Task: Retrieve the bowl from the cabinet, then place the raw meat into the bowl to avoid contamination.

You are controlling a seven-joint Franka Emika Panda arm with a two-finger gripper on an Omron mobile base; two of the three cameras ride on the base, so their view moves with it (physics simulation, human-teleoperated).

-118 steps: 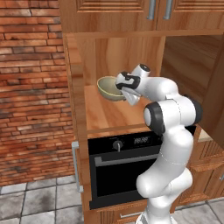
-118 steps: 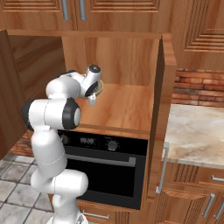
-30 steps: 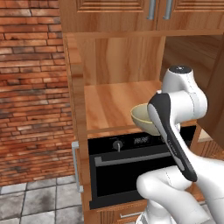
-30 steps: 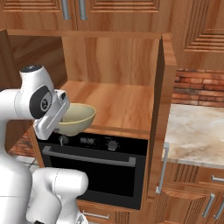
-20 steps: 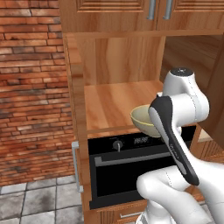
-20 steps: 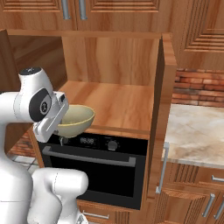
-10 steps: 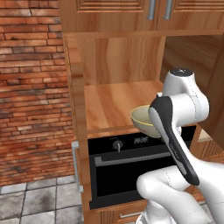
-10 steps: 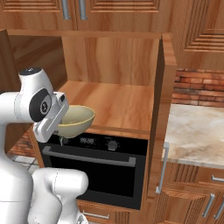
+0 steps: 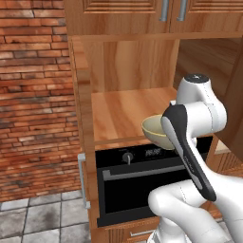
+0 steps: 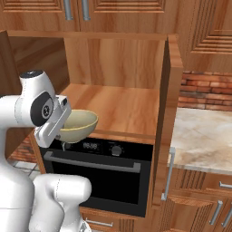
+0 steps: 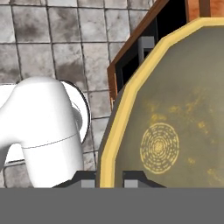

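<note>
The pale olive bowl point(image 9: 154, 130) with its yellowish rim hangs at the front edge of the open cabinet shelf point(image 9: 121, 114), just above the oven's control panel. From the right it shows as the bowl point(image 10: 80, 124) beside my white hand, in front of the cabinet shelf point(image 10: 122, 108). In the hand view my gripper point(image 11: 109, 179) is shut on the bowl point(image 11: 175, 127), with one fingertip on each side of its rim. The raw meat is out of view.
A black built-in oven point(image 9: 142, 175) sits right under the shelf, also seen as the oven point(image 10: 99, 172). An open cabinet door point(image 10: 165, 104) stands on the right, with a marble counter point(image 10: 204, 140) beyond it. A brick wall point(image 9: 33, 95) is at the left. Grey floor tiles point(image 11: 52, 43) lie below.
Since the earliest frames the arm has drawn the bowl from deep inside the cabinet out to the shelf's front edge. Over the last second it has hardly moved.
</note>
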